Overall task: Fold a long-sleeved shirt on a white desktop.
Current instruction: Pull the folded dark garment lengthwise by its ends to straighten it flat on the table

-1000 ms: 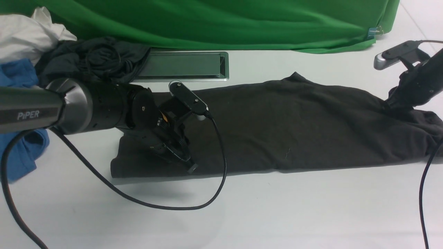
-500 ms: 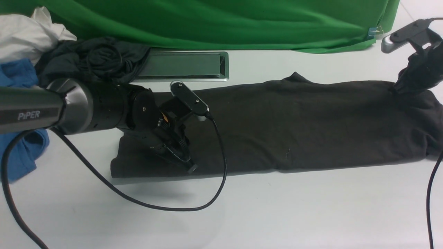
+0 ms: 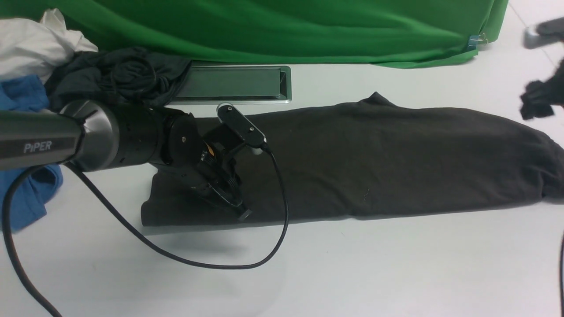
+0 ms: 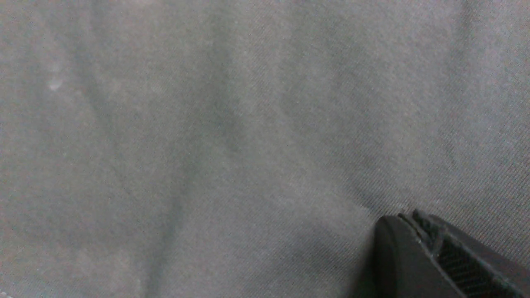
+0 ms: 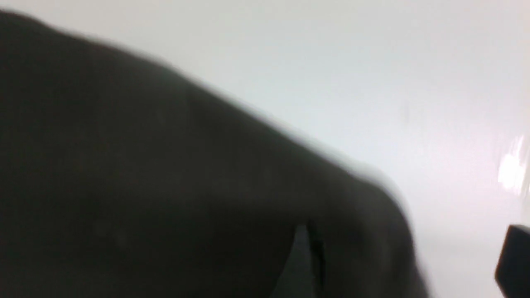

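Left fingers [image 3: 232,203] rest on long-sleeved shirt [image 3: 374,163], stretched left-to-right.

- The long-sleeved shirt [image 3: 374,163] lies flat on the tabletop [image 3: 352,273], stretched from left to right across its middle.
- The left gripper [image 3: 238,209] rests on the shirt's left end, near its front edge.
- The right gripper [image 3: 535,103] is at the far right, clear of the shirt and behind its right end.
- The inset plate [image 3: 233,83] sits in the tabletop just behind the shirt's left half.
- The cloth backdrop [image 3: 282,31] runs along the rear, behind the plate.
- A heap of crumpled garments [image 3: 66,75] sits at the rear left, overlapping the plate's left end.
- A cable [image 3: 211,263] loops over the tabletop in front of the shirt's left end.
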Robot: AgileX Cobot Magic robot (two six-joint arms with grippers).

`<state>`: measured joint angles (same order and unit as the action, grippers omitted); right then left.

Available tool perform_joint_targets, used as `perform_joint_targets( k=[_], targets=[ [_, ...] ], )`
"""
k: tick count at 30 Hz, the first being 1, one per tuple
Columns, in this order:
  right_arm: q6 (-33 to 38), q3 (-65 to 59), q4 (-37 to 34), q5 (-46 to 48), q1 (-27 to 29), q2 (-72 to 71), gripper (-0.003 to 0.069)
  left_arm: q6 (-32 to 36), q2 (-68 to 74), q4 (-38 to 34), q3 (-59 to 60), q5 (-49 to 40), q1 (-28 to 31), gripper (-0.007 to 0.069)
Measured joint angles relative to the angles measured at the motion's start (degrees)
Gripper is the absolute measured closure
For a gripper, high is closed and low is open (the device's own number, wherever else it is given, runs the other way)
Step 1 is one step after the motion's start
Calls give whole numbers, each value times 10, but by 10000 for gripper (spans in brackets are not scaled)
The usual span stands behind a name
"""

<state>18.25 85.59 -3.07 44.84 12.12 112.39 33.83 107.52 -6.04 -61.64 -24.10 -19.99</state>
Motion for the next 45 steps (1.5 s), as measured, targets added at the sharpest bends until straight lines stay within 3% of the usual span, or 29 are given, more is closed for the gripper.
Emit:
perform_joint_targets(
  k=[8,19,23,28,30,35,45],
  targets=[
    [-30,-50,-139,23,86,26,-25,0,-1,-2,0,3,0,608],
    [-28,-48,-153,-3,74,62,-19,0,-1,-2,0,5,0,608],
    [-20,-47,-147,-14,64,64,131,0,-1,1,1,6,0,608],
    [-5,-47,-144,-21,50,68,503,0,-1,9,1,3,1,608],
    [-14,-47,-130,-21,50,67,577,0,-1,11,1,3,2,608],
    [-40,-49,-68,-3,51,57,578,0,-1,21,1,4,11,608],
    [-42,-50,-31,49,52,5,578,0,-51,-7,3,-19,11,608]
  ],
)
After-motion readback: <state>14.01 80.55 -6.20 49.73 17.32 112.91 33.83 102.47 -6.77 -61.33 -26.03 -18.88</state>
